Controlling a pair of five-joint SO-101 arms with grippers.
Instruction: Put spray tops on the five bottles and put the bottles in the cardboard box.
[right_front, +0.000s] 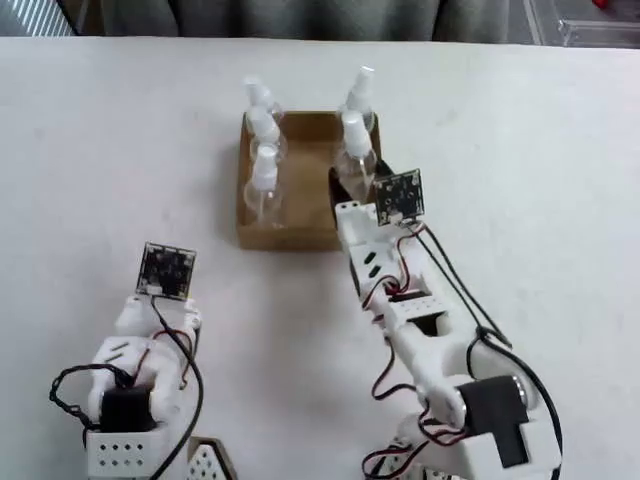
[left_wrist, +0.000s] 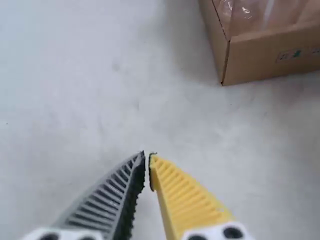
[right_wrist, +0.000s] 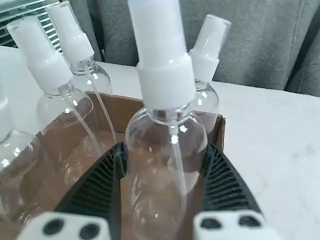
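The right claw (right_wrist: 165, 150) clamps a spray-topped bottle (right_wrist: 159, 125) at the cardboard box's (right_front: 290, 238) 3 o'clock side, while the left claw (left_wrist: 148, 159), pinched closed, hangs over the table (left_wrist: 75, 75) at the box's 7 o'clock.

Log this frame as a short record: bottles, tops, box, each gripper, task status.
bottles: five, upright; three on the left arm's side, two on the right arm's
spray tops: on all five
box: open, mid-table, holds the bottles
right gripper: at the box, shut on near bottle
left gripper: shut, empty, over table short of the box
status: last bottle in the box, not yet released; its base is hidden
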